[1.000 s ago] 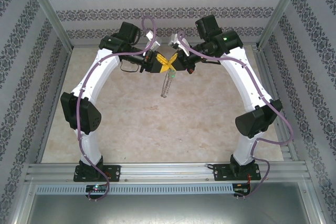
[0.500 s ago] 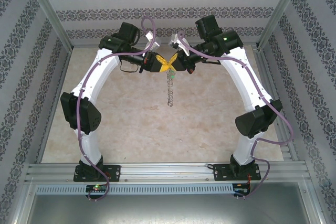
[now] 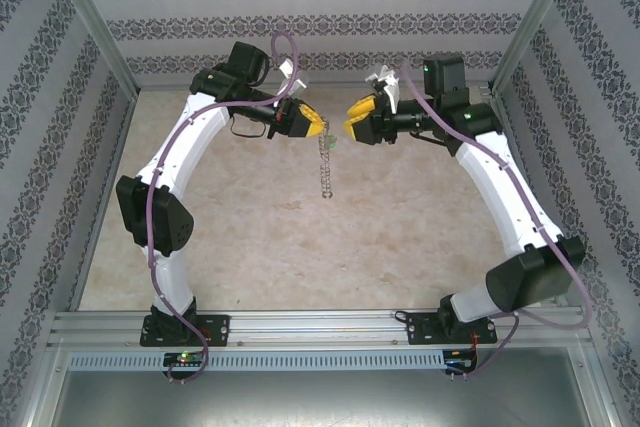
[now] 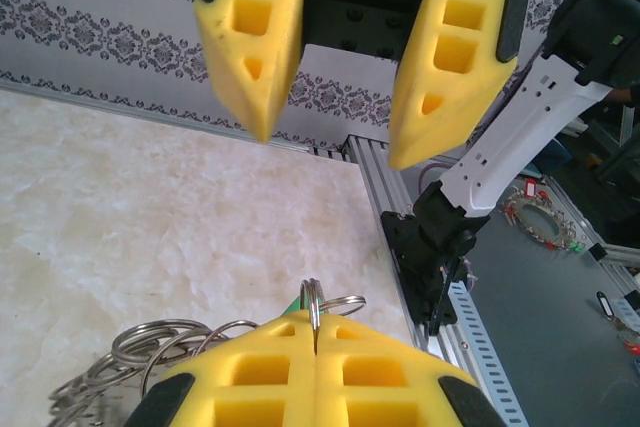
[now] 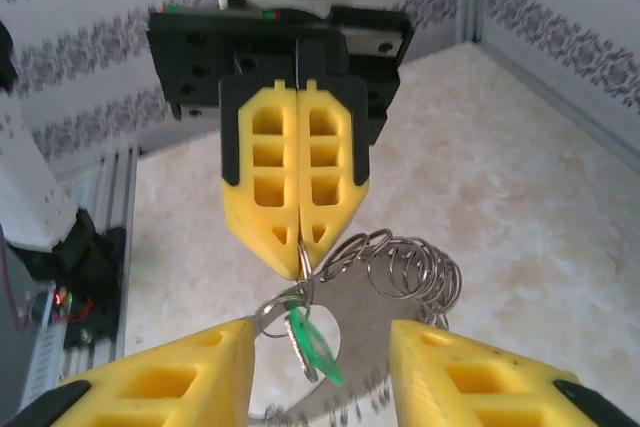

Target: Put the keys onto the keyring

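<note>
The keys, a green tag with its small silvery key, hang just below the tips of my left jaws. They appear to sit on the same loop those jaws pinch, though I cannot see the threading itself clearly. The keyring drops straight down from that pinch like a chain, its strung pieces bunched beside the tag, well above the tabletop. My left jaws are pressed fully together on the keyring's wire, yellow pads flush against each other. A second ago both sets of jaws met nose to nose over the ring, and the chain swung off at a slant. Now my right jaws have let go and drawn back to their own side. They stand parted and hold nothing, with open air between them and the ring. The chain has settled plumb under the left jaws, between the two sets. I read the release as a change of grip within the threading step: the key stays up without the right jaws' support, which suggests it is caught on the loop. What seems next is for the right jaws to grip the key and ring again, still up in the air. The risk is a key only half-wound onto the wire slipping off.
</note>
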Action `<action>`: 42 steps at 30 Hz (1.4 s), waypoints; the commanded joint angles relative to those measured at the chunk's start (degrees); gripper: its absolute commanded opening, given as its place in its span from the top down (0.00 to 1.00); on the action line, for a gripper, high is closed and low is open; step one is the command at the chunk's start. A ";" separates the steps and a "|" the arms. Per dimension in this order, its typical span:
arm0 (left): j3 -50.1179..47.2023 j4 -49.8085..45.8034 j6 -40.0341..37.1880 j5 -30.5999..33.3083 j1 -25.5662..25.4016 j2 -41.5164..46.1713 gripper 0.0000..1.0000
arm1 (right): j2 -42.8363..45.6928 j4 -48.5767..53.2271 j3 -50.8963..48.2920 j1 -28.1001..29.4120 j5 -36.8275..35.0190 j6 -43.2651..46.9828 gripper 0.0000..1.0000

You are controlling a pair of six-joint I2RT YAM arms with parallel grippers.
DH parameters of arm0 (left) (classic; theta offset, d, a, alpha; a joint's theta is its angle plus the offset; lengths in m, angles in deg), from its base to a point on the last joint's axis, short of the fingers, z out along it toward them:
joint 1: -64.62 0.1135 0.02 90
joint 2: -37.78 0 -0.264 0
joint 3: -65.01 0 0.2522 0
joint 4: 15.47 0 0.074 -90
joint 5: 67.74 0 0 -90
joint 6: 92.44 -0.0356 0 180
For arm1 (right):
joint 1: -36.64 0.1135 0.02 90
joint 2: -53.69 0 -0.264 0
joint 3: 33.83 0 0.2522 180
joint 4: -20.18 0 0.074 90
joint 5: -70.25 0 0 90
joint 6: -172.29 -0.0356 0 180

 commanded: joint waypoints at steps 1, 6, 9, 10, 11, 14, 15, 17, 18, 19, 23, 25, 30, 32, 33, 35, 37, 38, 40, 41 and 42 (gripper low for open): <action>0.50 2.49 0.88 -3.10 -0.48 0.40 1.00 | 2.00 -14.62 -6.63 0.55 3.10 -8.73 0.53; 0.65 3.23 1.68 -3.65 -0.45 0.65 1.00 | 1.70 -18.43 -10.79 1.81 4.99 -10.69 0.51; 0.65 3.39 1.83 -3.72 -0.46 0.92 1.00 | 1.39 -20.54 -12.27 2.58 5.39 -11.51 0.51; 0.63 3.51 1.92 -3.75 -0.48 0.88 1.00 | 1.22 -20.84 -12.52 2.78 5.43 -11.70 0.51; 0.65 3.52 2.00 -3.72 -0.49 1.00 1.00 | 0.93 -21.22 -12.72 2.91 5.60 -11.73 0.51; 0.65 3.71 2.21 -3.78 -0.50 1.06 1.00 | -0.05 -22.22 -13.13 3.43 6.31 -12.31 0.51; 0.73 3.85 2.30 -3.76 -0.50 1.11 1.00 | -0.32 -22.24 -13.19 3.60 6.42 -12.25 0.51; 0.74 3.95 2.51 -3.76 -0.50 0.98 1.00 | -0.92 -22.15 -13.26 3.79 6.93 -12.23 0.52; 0.79 4.14 2.58 -3.78 -0.44 1.04 1.00 | -1.22 -22.26 -13.34 3.79 7.25 -12.15 0.53; 0.87 4.20 2.63 -3.67 -0.43 1.10 1.00 | -1.51 -22.14 -13.36 3.88 7.45 -12.00 0.54; 1.00 4.19 2.74 -3.81 -0.43 1.05 1.00 | -2.59 -21.87 -13.58 3.96 8.20 -11.68 0.64; 1.22 4.20 2.72 -3.72 -0.48 1.14 1.00 | -2.69 -21.89 -13.87 3.87 8.67 -11.55 0.74; 1.18 4.75 3.12 -3.55 -0.42 1.23 1.00 | -2.46 -21.83 -14.67 4.02 9.94 -11.56 0.97; 1.11 5.22 3.42 -3.54 -0.45 1.17 1.00 | -2.47 -21.77 -14.85 4.22 10.10 -11.60 1.00; 1.09 5.30 3.57 -3.54 -0.47 1.21 1.00 | -2.51 -21.69 -14.78 4.45 10.25 -11.50 1.00; 1.02 5.60 3.77 -3.54 -0.50 1.14 1.00 | -2.77 -21.40 -14.45 4.93 10.31 -11.37 1.00; 1.00 5.84 3.92 -3.63 -0.50 1.15 1.00 | -3.42 -21.09 -13.93 5.48 10.31 -11.21 1.00; 1.05 5.87 3.97 -3.69 -0.47 1.15 1.00 | -3.78 -20.92 -13.52 5.83 10.39 -11.18 1.00; 0.92 5.82 3.92 -3.73 -0.48 1.14 1.00 | -4.50 -20.98 -12.83 6.32 10.25 -11.17 1.00; 0.91 5.93 3.97 -3.72 -0.58 1.14 1.00 | -4.94 -20.91 -12.34 6.63 10.15 -11.17 1.00; 0.83 5.97 4.06 -3.79 -0.59 1.11 1.00 | -5.44 -20.96 -11.91 6.84 10.09 -11.18 1.00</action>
